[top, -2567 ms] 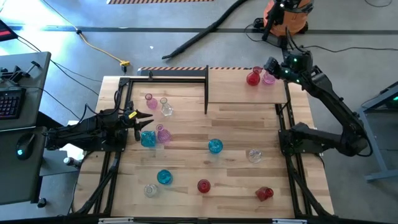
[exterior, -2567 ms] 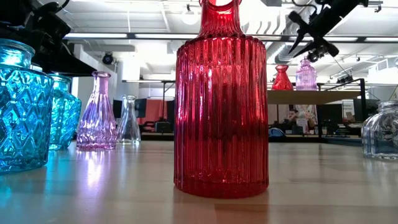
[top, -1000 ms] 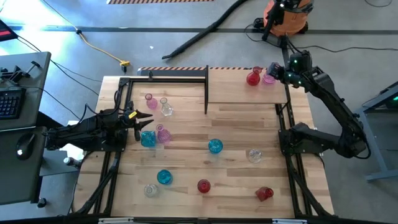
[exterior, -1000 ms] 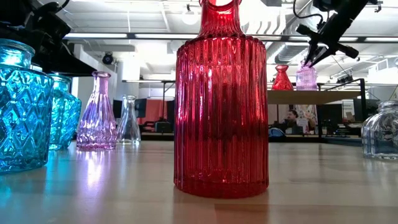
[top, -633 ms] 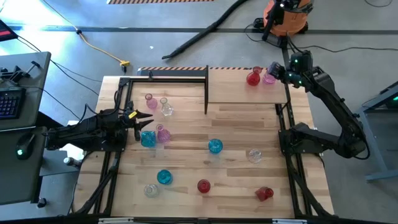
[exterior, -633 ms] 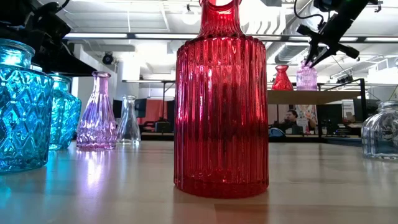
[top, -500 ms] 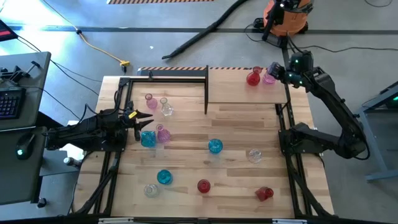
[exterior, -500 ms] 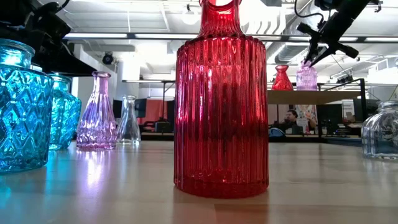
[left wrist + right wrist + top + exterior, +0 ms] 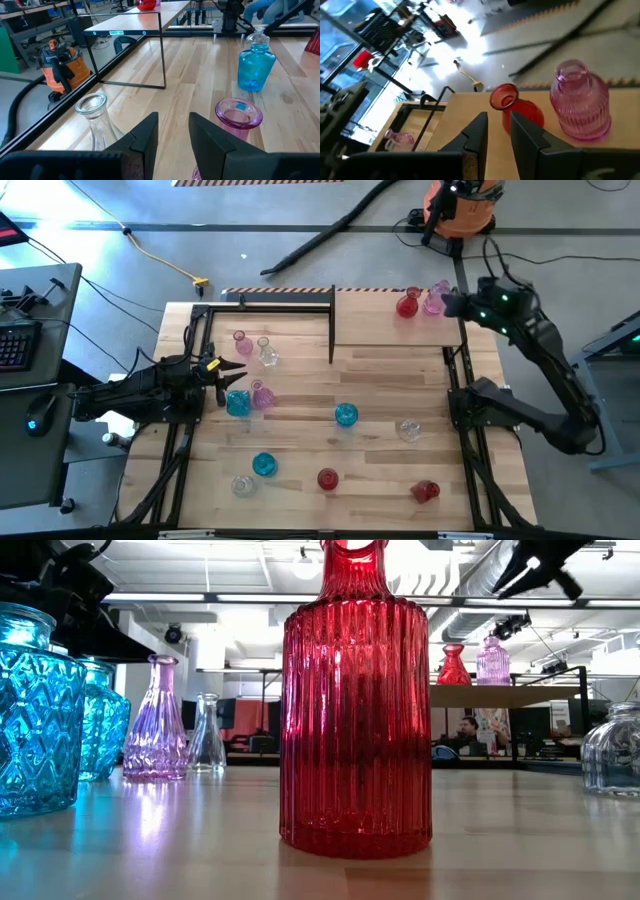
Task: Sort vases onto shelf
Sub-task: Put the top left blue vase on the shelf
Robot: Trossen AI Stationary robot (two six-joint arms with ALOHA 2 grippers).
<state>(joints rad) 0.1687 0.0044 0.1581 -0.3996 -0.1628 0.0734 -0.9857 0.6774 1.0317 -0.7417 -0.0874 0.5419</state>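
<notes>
On the shelf (image 9: 385, 330) at the far right, a red vase (image 9: 406, 306) and a pink vase (image 9: 434, 300) stand on their bases. My right gripper (image 9: 449, 302) hovers just right of the pink vase (image 9: 581, 100). Its fingers (image 9: 498, 125) are slightly apart, with nothing between them. Several more vases stand on the table: blue (image 9: 346, 415), clear (image 9: 408, 429), red (image 9: 327, 478) and pink (image 9: 241, 340). My left gripper (image 9: 238, 370) waits open at the left edge. It sits between a clear vase (image 9: 92, 107) and a pink vase (image 9: 238, 112) and touches neither.
A bare black open frame (image 9: 270, 300) stands at the far left of the table. Black rails (image 9: 470, 450) run along both sides. A tall red vase (image 9: 355, 700) fills the low view. An orange vacuum (image 9: 460, 205) sits beyond the far edge, and a person (image 9: 468, 730) sits in the room behind.
My right gripper has drawn back from the pink vase on the shelf, toward the table's right edge and upward, rolling as it went. The pink vase stays standing beside the red one.
</notes>
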